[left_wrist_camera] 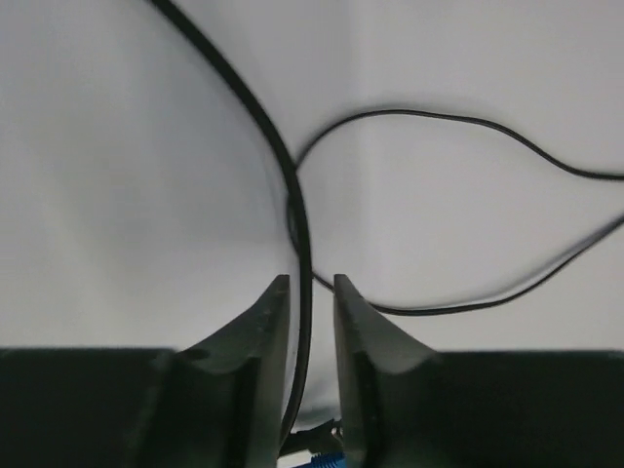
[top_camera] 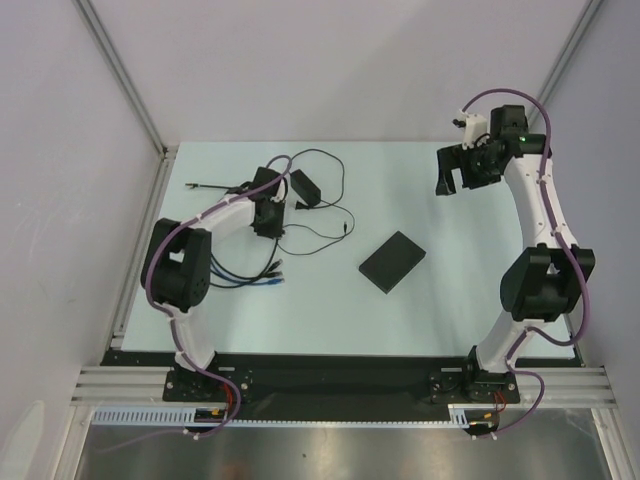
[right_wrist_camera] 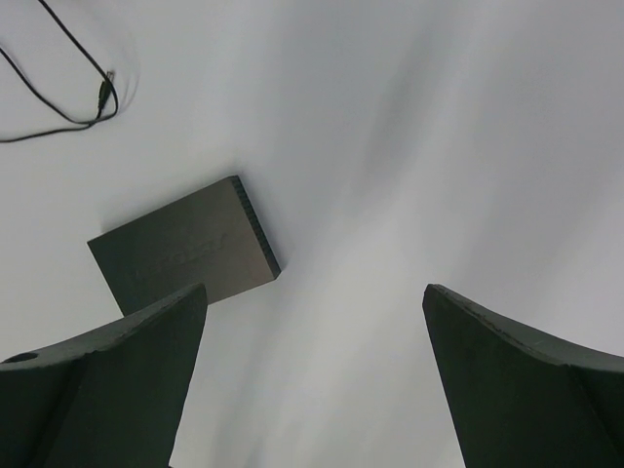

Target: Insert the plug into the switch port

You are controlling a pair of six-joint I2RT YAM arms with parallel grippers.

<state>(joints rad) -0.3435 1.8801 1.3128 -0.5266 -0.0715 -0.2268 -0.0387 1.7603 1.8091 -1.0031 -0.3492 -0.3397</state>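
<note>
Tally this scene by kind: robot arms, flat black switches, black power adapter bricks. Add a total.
Robot arms: 2 (left arm, right arm)
switch: 1
power adapter: 1
Total: 4

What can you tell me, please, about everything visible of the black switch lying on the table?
The switch is a thin, flat, matte-black rectangular box, plastic by its look. It lies flat on the white table, turned diagonally, roughly mid-table between the two arms. The right wrist view shows a ribbed narrow edge; its sockets cannot be made out. Faint marking on top is unreadable. Only the table touches it: the plug lies apart, and nothing is inserted.
</note>
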